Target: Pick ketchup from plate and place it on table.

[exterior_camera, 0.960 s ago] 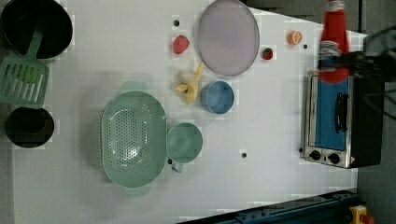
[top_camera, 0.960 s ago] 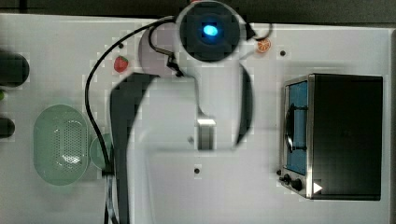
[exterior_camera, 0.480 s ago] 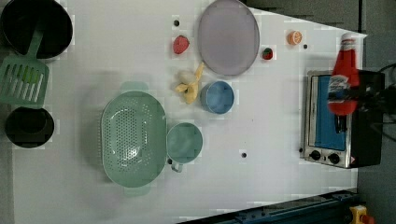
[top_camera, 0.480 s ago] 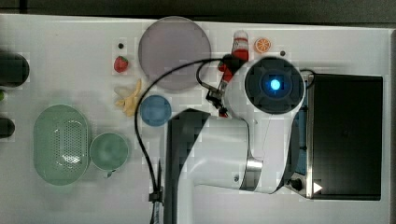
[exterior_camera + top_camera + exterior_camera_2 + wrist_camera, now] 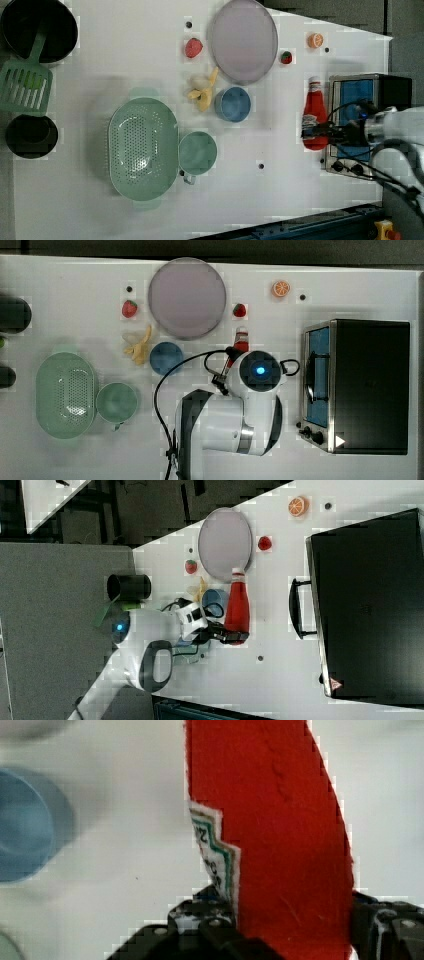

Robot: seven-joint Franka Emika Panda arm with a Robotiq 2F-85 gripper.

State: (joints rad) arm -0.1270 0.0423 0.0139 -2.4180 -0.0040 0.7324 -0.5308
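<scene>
Above the white table [image 5: 125, 210], jaws clamp the ketchup [image 5: 314, 112] (its green-edged label's lettering unreadable).

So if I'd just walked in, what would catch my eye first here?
Probably the red ketchup, level and clamped between the white arm's dark fingers, between the blue dish and the toaster oven in the left view. Next, the bare lilac plate at the table's far edge, a strawberry on each side.
</scene>
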